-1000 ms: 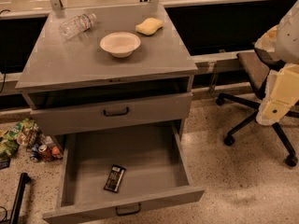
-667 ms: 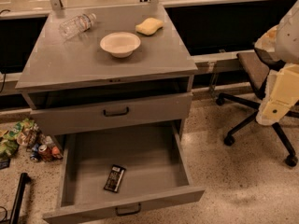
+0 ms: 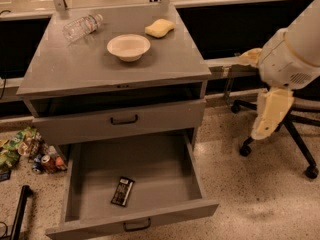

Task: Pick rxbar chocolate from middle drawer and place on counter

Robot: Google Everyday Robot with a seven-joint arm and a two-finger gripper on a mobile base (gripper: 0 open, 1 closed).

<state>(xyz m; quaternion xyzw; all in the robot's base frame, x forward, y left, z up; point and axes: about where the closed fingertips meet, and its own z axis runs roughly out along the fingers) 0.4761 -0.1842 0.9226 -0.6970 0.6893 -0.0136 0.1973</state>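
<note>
One rxbar chocolate (image 3: 122,191) lies flat toward the front of the pulled-out middle drawer (image 3: 175,215), the table (image 3: 75,69) beyond bears a bowl (image 3: 128,46), sponge (image 3: 160,28) and bottle (image 3: 82,26), and the tool (image 3: 270,115) hangs rightward beside a chair (image 3: 310,171), well apart, its grip impossible to tell.

The black rxbar chocolate (image 3: 122,191) with pale lettering is lying in the grey middle drawer (image 3: 150,164); the cream pincer (image 3: 267,116) is hanging right of the grey table (image 3: 80,66).
</note>
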